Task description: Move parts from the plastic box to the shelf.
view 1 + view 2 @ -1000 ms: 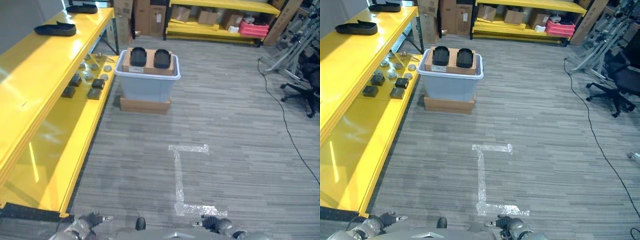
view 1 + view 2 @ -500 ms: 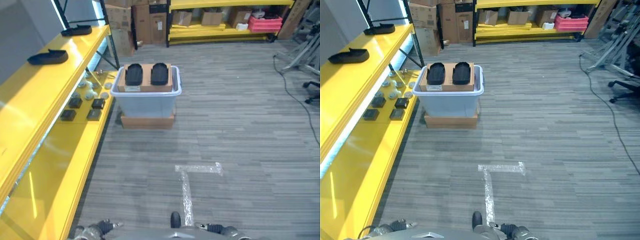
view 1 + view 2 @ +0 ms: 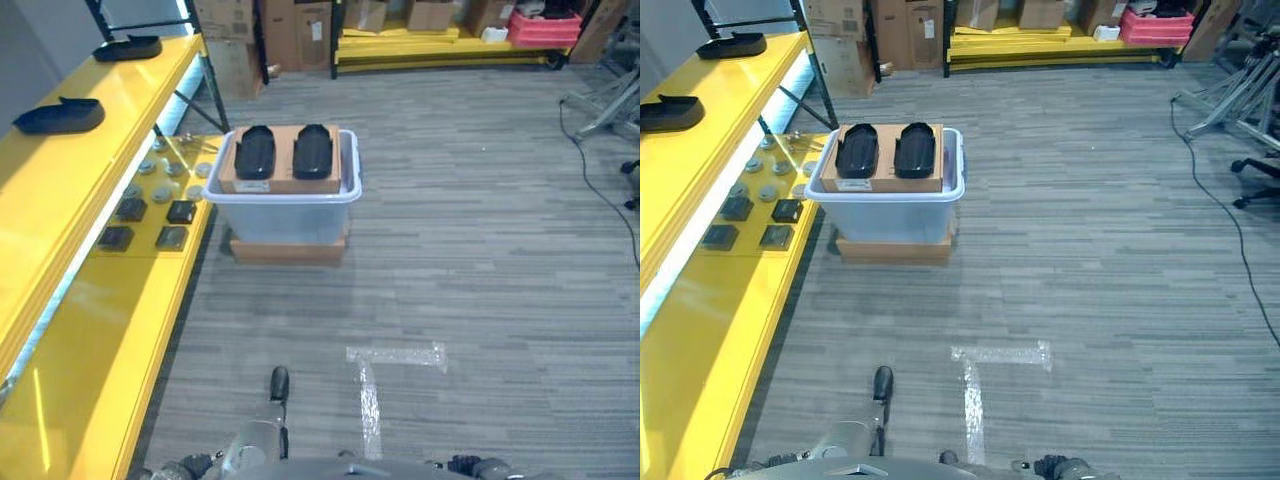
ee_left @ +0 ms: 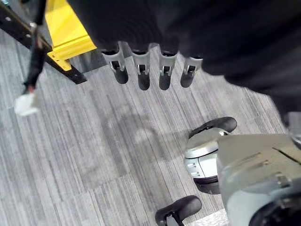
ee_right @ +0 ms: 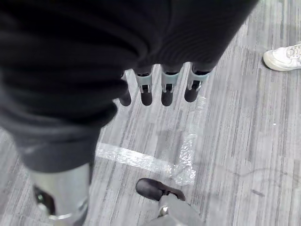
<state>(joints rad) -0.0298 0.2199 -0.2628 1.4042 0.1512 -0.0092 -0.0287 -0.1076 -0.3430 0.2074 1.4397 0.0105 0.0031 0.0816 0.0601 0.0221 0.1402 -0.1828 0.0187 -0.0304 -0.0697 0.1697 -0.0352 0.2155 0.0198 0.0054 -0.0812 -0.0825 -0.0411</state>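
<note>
The plastic box [image 3: 290, 210] is seen on the floor [image 3: 480, 260], far ahead of the fingers, sitting on a flat cardboard box [image 3: 288, 250]. Two black parts [image 3: 254, 152] are laid side by side on brown cardboard [image 3: 283, 180] on top of the plastic box. The yellow shelf [image 3: 90, 200] is just beside the box; two more black parts [image 3: 58, 116] are laid on its top level, and small dark and round pieces [image 3: 150, 210] on its lower level.

The left hand [image 4: 150, 70] is hung low over the floor, its fingers [image 4: 142, 77] straight and loose, with nothing held. The right hand [image 5: 160, 87] is hung the same way, its fingers [image 5: 167, 92] straight and empty, above a strip of tape [image 5: 141, 160] on the floor. A white shoe [image 5: 283, 57] of a person is seen off to one side.
</note>
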